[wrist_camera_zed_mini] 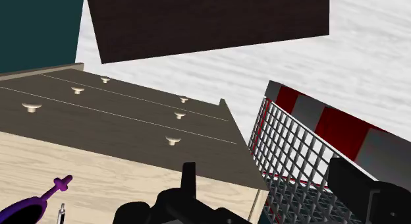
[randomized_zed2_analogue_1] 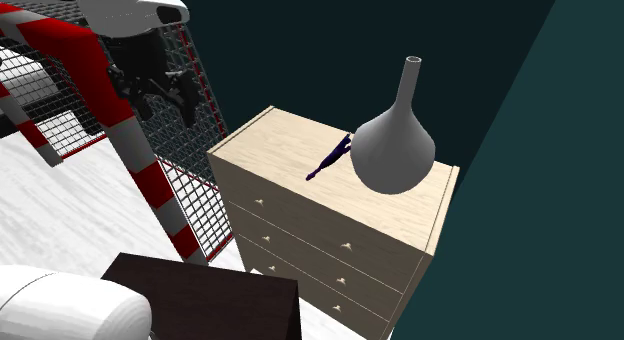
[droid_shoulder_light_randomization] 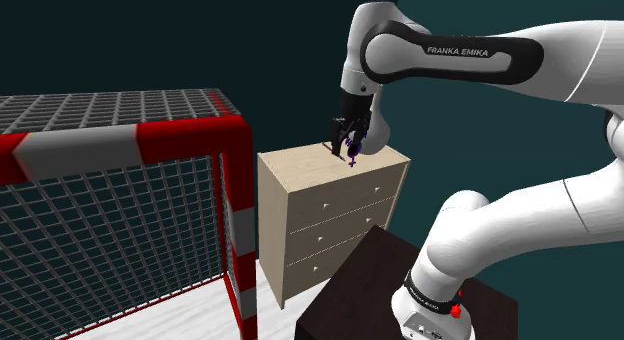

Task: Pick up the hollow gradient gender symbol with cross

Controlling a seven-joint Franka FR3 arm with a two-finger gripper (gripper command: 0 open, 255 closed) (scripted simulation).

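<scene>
Wrist view: end effector [wrist_camera_zed_mini: 263,173] fingers apart, empty; purple symbol [wrist_camera_zed_mini: 29,206] is on dresser [wrist_camera_zed_mini: 132,171] top, outside the fingers, leaning against vase [randomized_zed2_analogue_1: 393,153]. Risk: misaligned descent closes on nothing, or knocks the vase over.

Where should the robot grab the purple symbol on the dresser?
Probably the thin stem by the cross, coming straight down from above. The symbol leans against the vase, its upper end raised off the dresser top. Its cross end points away from the vase, leaving room for the open gripper to close across the stem.
</scene>
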